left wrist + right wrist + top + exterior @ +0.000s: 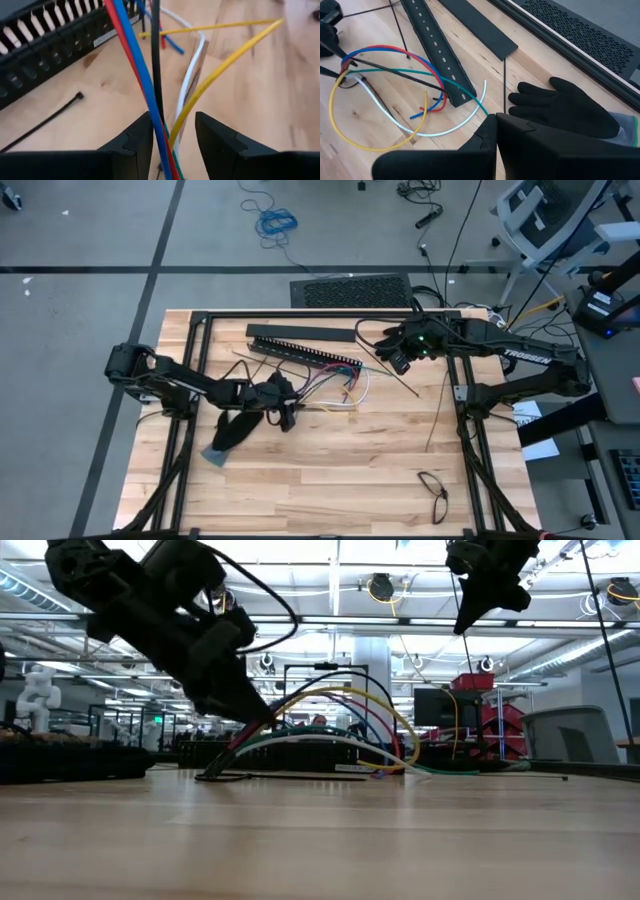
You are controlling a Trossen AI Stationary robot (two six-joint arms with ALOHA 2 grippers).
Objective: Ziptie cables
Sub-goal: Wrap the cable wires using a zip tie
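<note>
The cables [335, 385], thin red, blue, black, yellow, white and green wires, arc over the table's middle [340, 725]. My left gripper [288, 412] comes in from the table's left, and the wires run bunched between its fingers [174, 145]. Their other ends lie on the wood beside a long black slotted bar [437, 47]. My right gripper [468, 615] hangs shut, high above the far right of the table. In its wrist view a thin black strip [505, 85] runs straight out from its fingertips [496, 131]. My left gripper has the bunched wires [161, 131] between its two fingers, which slant down from the table's left and lie across the bundle. From the hold the wires fan out and rise in arcs, then come down on the table by the bar. Whether my right gripper touches the thin strip, I cannot tell.
A black work glove [565, 107] lies by the right gripper at the far edge. A flat black strip [300, 332] lies behind the slotted bar [300, 355]. Loose zip ties [402, 381] [45, 120] lie on the wood. A dark loop [432, 492] sits near the front right.
</note>
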